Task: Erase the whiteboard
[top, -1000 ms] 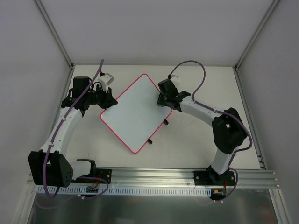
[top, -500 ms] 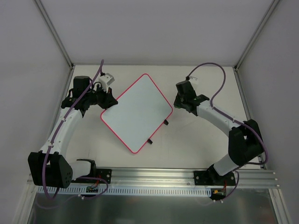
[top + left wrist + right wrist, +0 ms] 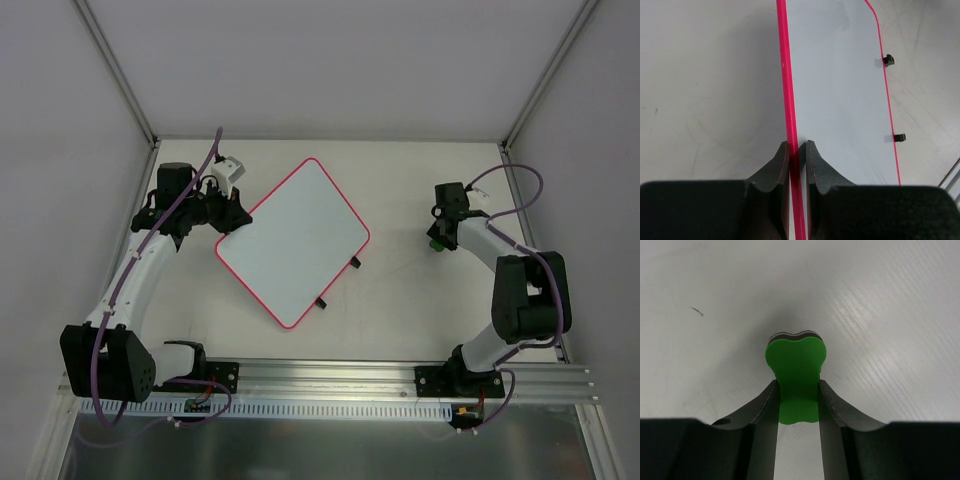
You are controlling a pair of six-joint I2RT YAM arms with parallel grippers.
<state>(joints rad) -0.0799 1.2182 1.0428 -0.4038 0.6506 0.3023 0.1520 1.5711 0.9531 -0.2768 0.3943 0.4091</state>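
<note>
The right arm has just swung clear of the whiteboard [image 3: 292, 240]. A second ago its claw was over the board's right corner, half a second ago it had come off just beside that corner, and now the right claw [image 3: 437, 240] hangs well apart from the board, over bare counter [image 3: 400, 300] towards the right edge, about midway along it. From its wrist view the two fingers are pinched on a green eraser [image 3: 796, 357], the pad poking out beyond the tips with a shadow under it. I can't tell whether it rests on the counter or sits just above.

The board itself hasn't budged through all this. It is held tilted, turned on the diagonal, left of the counter's middle, with one corner aimed at the far edge and its two black clips [image 3: 888, 60] on the side facing the near right corner. The left claw [image 3: 796, 147] is where it was, closed tight on the pink rim of the edge facing the far left corner, steadying it.

I see no writing anywhere on the white face, so my guess is the wiping is finished and the right arm is carrying the eraser off to set it down
</note>
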